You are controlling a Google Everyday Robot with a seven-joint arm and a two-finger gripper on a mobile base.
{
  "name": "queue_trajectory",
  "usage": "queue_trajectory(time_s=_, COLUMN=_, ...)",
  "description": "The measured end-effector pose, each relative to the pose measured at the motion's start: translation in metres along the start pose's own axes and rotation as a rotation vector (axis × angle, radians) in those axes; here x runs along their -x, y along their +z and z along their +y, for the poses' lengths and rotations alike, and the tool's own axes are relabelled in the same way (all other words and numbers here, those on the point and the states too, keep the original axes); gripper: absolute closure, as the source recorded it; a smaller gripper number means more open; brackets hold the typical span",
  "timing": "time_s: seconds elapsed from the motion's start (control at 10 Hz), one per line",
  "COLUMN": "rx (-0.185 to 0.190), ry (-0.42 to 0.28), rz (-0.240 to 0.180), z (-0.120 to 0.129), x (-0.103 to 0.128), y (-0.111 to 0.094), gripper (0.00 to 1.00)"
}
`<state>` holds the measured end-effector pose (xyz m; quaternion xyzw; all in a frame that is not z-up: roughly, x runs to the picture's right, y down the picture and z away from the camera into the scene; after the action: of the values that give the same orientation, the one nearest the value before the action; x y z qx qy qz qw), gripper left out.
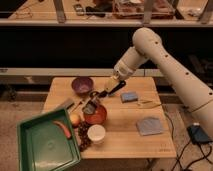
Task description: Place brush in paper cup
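Observation:
My gripper [105, 93] hangs over the middle of the wooden table [125, 142], shut on the brush [118, 88]. The brush's black handle sticks out up and to the right of the fingers. Its greyish head [90, 107] points down-left, just above the back rim of the red bowl [96, 116]. The paper cup [96, 133], white and upright, stands near the table's front, a little in front of the red bowl and below the gripper.
A purple bowl [81, 85] sits at the back left. A green tray [45, 145] holding an orange-red item overhangs the front left corner. A flat grey tool [64, 105], an apple [75, 119] and grapes [82, 136] lie beside it. A blue sponge [129, 96] and a grey cloth [150, 125] lie to the right.

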<state>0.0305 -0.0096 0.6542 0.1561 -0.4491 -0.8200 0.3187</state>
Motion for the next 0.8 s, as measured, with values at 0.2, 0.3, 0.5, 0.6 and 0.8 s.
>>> queue_trajectory(time_s=0.2, rx=-0.006, ry=-0.030, rz=-0.043, z=-0.004, x=0.007, y=-0.001, gripper=1.00)
queue_trajectory(time_s=0.3, rx=-0.018, ry=-0.054, rz=-0.059, z=-0.008, x=0.012, y=-0.002, gripper=1.00)
queue_trajectory(time_s=0.5, rx=-0.044, ry=-0.096, rz=-0.073, z=-0.015, x=0.015, y=-0.002, gripper=1.00)
queue_trajectory(time_s=0.6, rx=-0.063, ry=-0.127, rz=-0.081, z=-0.020, x=0.015, y=-0.002, gripper=1.00)
queue_trajectory(time_s=0.8, rx=-0.087, ry=-0.160, rz=-0.094, z=-0.027, x=0.017, y=-0.002, gripper=1.00)
